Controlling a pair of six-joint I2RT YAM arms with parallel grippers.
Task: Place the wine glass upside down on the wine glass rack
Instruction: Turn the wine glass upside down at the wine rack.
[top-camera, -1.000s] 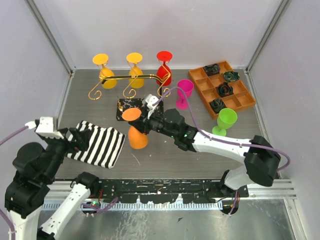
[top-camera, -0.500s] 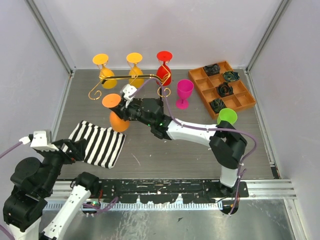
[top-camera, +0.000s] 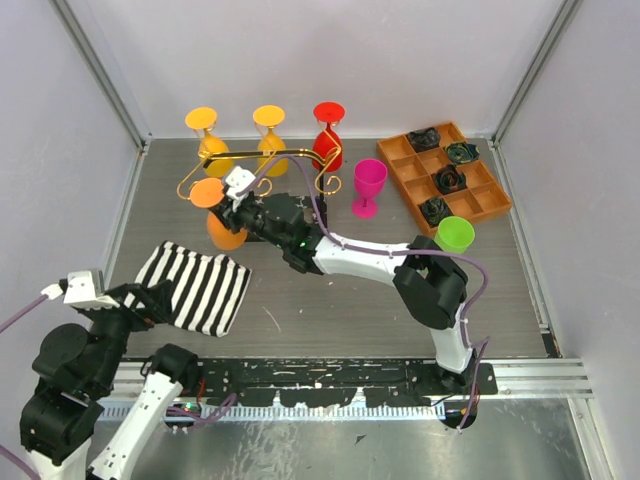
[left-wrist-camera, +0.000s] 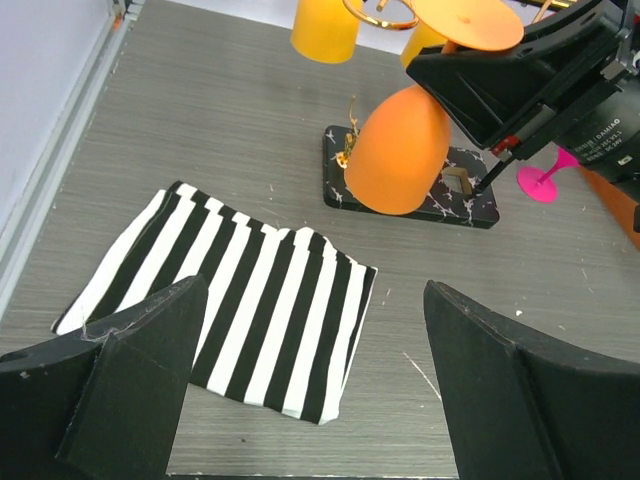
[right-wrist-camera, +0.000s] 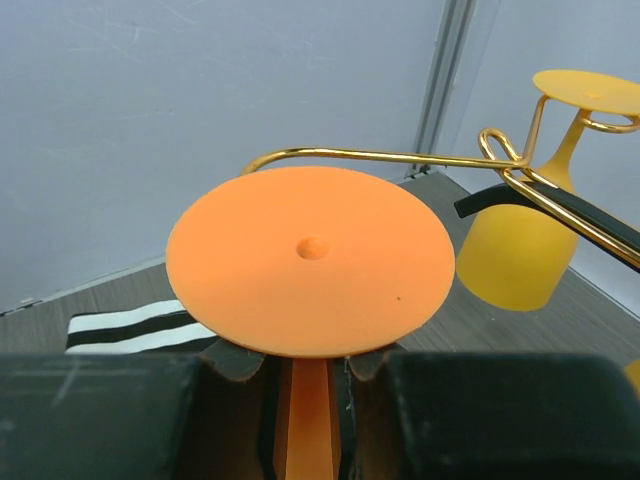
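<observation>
I see the right gripper (right-wrist-camera: 308, 392) closed on the thin stem of the orange wine glass (top-camera: 222, 230), just under its foot. The glass is matte, opaque orange, with a flat round foot that has a small dimple at its centre and a rounded bowl. It is held upside down, a little tilted, with the foot on top. It sits at the left end of the wine glass rack (top-camera: 262, 153), its foot just beside the curved end of the gold bar; I cannot tell whether they touch. In the left wrist view the bowl hangs in front of the rack's black-and-white marbled base. 2 yellow glasses (top-camera: 213, 152) and 1 red glass (top-camera: 328, 140) hang inverted on the rack. The left gripper (left-wrist-camera: 312, 296) stands wide open, holding nothing, over the black-and-white striped cloth (top-camera: 195, 288).
</observation>
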